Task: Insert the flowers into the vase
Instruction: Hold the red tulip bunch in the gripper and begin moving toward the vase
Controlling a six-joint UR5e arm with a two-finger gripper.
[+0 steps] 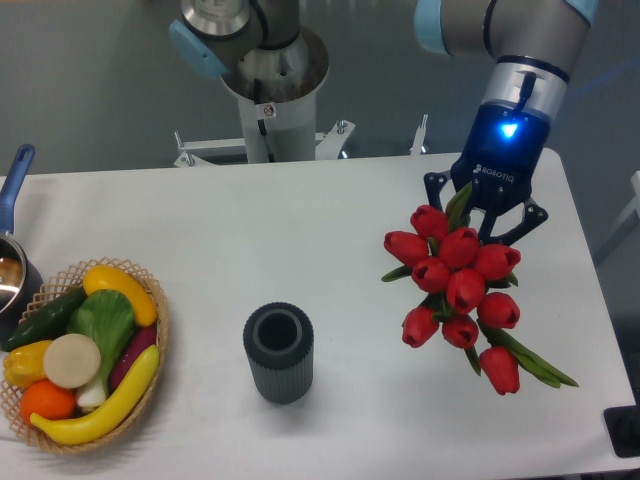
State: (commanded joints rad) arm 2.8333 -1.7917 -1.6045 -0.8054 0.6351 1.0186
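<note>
The flowers point(458, 290) are a tight bunch of red closed buds with green leaves, hanging at the right side of the worktop point(300, 220), well apart from the vase point(278, 353). The vase is a dark grey ribbed cylinder with a thick rim, standing upright near the front, left of the bunch. The buds hide the stems and my fingertips. My end effector point(484, 222) is closed around the far end of the bunch; how tightly, I cannot make out.
</note>
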